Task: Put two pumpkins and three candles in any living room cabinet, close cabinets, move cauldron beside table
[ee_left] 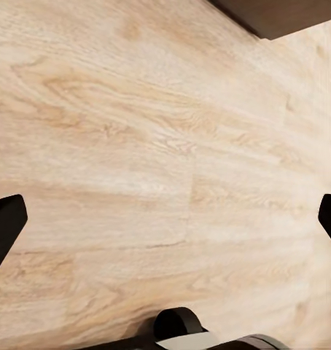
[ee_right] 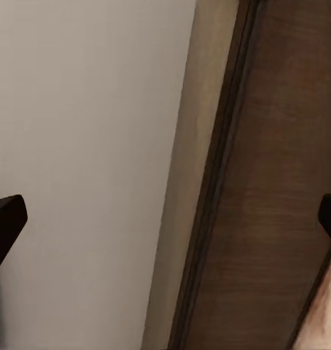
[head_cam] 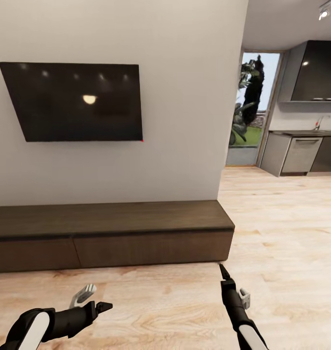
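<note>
Cabinet (head_cam: 112,233), a long, low, dark brown wood unit, stands on the pale wood floor (head_cam: 282,218) against a grey-white wall (head_cam: 184,97), directly ahead of the robot in the head view. Its flat, handleless fronts all sit flush and shut, and its top is bare. A dark wall-mounted television (head_cam: 75,102) hangs above it, reflecting ceiling lights.

Both arms are held low over the floor in front of the unit. The left tool (head_cam: 95,299) points to the right, across the floor, its fingers spread wide and holding nothing; the left wrist view looks down on floorboards between two dark fingertips (ee_left: 5,226) far apart, with a corner of the cabinet (ee_left: 282,14) at the frame's edge. The right tool (head_cam: 224,271) points toward the cabinet's right end, near its corner; the right wrist view shows its fingertips (ee_right: 5,226) set wide apart and empty, facing the wall (ee_right: 85,146) and the cabinet's brown wood (ee_right: 282,182).

At far right, a kitchen with grey units (head_cam: 301,155) and a glazed door (head_cam: 250,107) opens beyond the wall.
</note>
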Tool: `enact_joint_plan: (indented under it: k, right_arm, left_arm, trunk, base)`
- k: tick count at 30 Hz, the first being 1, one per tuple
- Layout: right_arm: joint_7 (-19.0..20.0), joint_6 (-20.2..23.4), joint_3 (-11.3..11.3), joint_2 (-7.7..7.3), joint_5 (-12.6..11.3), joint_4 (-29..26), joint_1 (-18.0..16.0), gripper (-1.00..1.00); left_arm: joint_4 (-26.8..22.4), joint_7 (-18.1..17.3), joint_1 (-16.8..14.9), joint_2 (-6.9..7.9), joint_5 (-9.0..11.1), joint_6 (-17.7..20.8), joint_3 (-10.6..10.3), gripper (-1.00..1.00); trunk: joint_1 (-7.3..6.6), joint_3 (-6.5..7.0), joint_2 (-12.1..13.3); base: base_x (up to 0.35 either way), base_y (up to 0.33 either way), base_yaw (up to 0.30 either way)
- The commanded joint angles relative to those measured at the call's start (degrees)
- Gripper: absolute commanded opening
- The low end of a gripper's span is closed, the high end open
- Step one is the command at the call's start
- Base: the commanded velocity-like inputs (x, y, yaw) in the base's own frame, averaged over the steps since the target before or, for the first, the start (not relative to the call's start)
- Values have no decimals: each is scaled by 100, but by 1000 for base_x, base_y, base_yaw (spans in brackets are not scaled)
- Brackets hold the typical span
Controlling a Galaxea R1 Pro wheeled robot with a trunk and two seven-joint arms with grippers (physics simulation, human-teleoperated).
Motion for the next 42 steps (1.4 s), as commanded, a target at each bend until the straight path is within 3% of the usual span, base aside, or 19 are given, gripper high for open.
enact_joint_plan:
  k: [1,14,42]
  right_arm:
    - [2,4,-10,-8,-64,1,0,100]
    - [-22,18,-38,-21,-129,11,0,100]
    - [-76,18,-29,-14,-127,169,0,100]
  left_arm:
    - [0,-30,0,1,2,0,-3,100]
    - [364,-77,-2,-2,-14,0,46,100]
    - [387,-86,-1,12,-8,0,60,100]
  trunk:
    - [23,-18,-42]
    - [308,-252,-563]
    - [923,-754,-1686]
  base:
    - [0,0,0]
    - [0,0,0]
    - [0,0,0]
